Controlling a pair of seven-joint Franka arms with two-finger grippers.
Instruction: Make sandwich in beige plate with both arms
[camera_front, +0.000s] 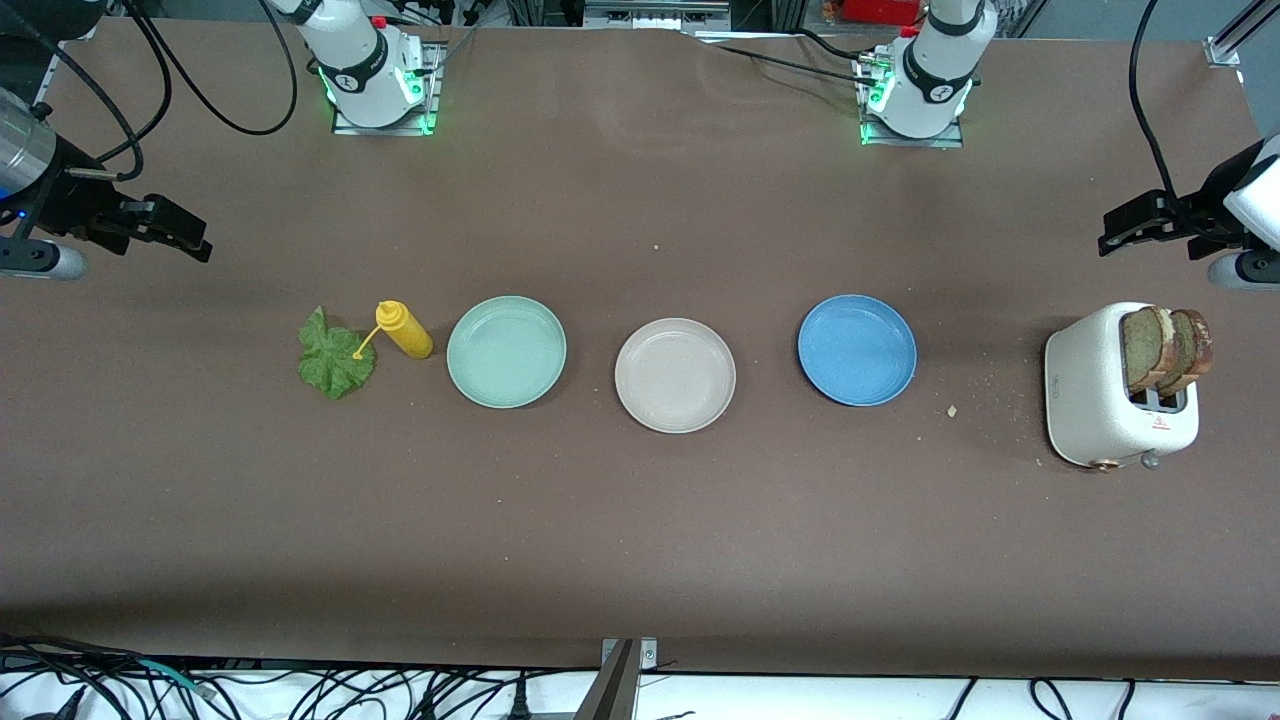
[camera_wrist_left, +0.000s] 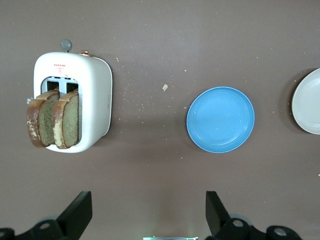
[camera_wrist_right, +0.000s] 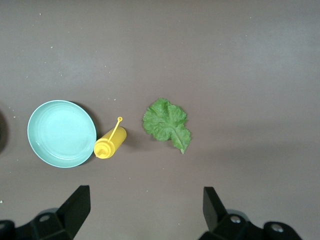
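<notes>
The beige plate (camera_front: 675, 375) lies empty in the middle of the table; its edge shows in the left wrist view (camera_wrist_left: 308, 102). Two brown bread slices (camera_front: 1165, 348) stand in a white toaster (camera_front: 1110, 400) at the left arm's end, also in the left wrist view (camera_wrist_left: 54, 120). A green lettuce leaf (camera_front: 335, 356) lies at the right arm's end, also in the right wrist view (camera_wrist_right: 166, 123). My left gripper (camera_front: 1112, 235) is open and empty, held up over bare table near the toaster. My right gripper (camera_front: 195, 240) is open and empty, over bare table near the lettuce.
A yellow squeeze bottle (camera_front: 405, 330) lies beside the lettuce. A mint green plate (camera_front: 506, 351) sits between the bottle and the beige plate. A blue plate (camera_front: 857, 349) sits between the beige plate and the toaster. Crumbs (camera_front: 952, 410) lie near the toaster.
</notes>
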